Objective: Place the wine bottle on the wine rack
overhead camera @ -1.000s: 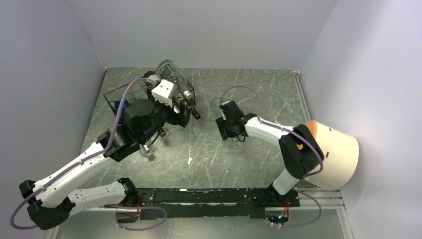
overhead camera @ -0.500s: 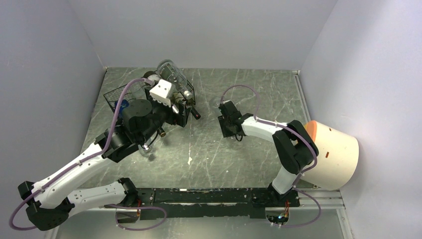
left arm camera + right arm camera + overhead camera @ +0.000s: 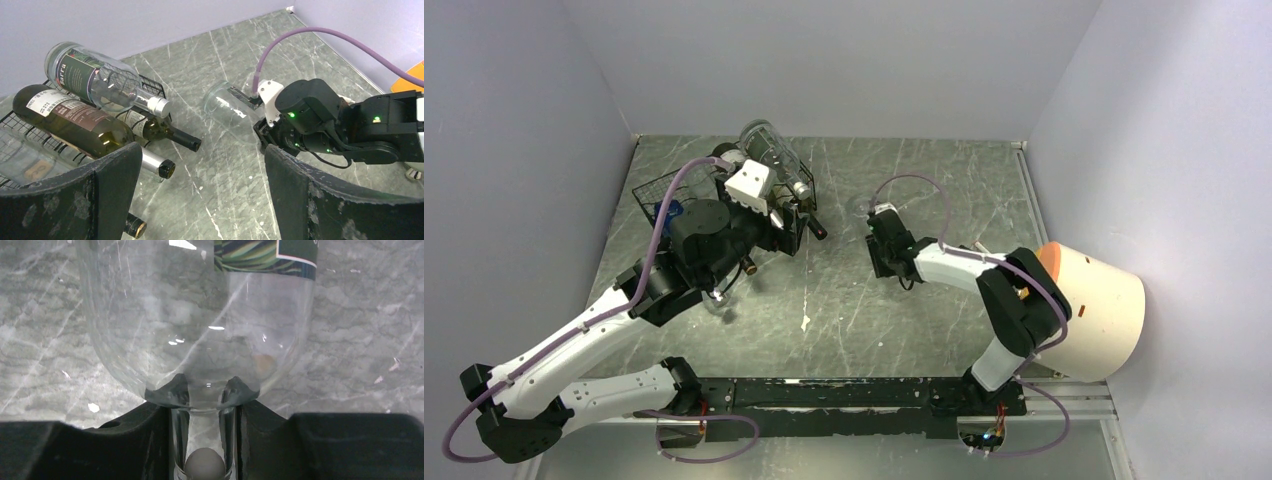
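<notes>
A clear glass wine bottle (image 3: pixel 227 102) with a leaf-pattern label lies on the stone table, and it fills the right wrist view (image 3: pixel 200 320). My right gripper (image 3: pixel 202 440) is shut on its neck (image 3: pixel 202 425), also seen from above (image 3: pixel 882 240). The black wire wine rack (image 3: pixel 656 190) stands at the back left and holds several bottles: a clear one (image 3: pixel 95 77) on top and dark green ones (image 3: pixel 75 125) below. My left gripper (image 3: pixel 200 195) is wide open and empty, hovering just in front of the rack (image 3: pixel 152 82) and its bottle necks.
A cream cylinder with an orange end (image 3: pixel 1099 310) lies at the right wall behind the right arm. Grey walls close in the table on three sides. A purple cable (image 3: pixel 320 35) loops over the right wrist.
My right gripper has shifted a little toward the back of the table with the bottle neck in it. The left gripper has edged slightly and then held still.
</notes>
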Tool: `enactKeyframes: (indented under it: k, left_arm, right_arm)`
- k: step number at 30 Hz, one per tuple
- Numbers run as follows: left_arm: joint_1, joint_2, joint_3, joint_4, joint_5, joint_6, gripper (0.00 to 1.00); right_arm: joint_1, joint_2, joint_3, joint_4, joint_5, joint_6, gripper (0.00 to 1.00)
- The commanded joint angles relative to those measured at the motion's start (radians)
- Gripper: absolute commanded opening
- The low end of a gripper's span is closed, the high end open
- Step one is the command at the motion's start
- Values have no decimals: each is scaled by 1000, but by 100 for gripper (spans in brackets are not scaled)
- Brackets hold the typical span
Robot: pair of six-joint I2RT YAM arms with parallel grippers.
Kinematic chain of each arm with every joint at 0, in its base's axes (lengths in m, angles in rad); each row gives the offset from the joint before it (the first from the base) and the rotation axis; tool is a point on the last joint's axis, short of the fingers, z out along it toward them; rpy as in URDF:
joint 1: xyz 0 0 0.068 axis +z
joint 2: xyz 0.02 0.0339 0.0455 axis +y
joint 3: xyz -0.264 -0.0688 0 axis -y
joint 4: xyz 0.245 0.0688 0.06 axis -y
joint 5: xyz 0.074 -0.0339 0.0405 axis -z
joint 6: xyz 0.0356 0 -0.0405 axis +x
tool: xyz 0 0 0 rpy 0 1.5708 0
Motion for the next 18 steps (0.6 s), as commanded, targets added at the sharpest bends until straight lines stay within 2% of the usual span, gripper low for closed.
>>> enactKeyframes:
  k: [1,18]
  left_arm:
    - [-2,-19,15,0,-13,0,96]
    - [-2,-25,27,-1,-21,6,95]
  right_arm:
    - [3,-118,-35,126,53,-15,0]
    - [7,-393,-111,246,-15,1,0]
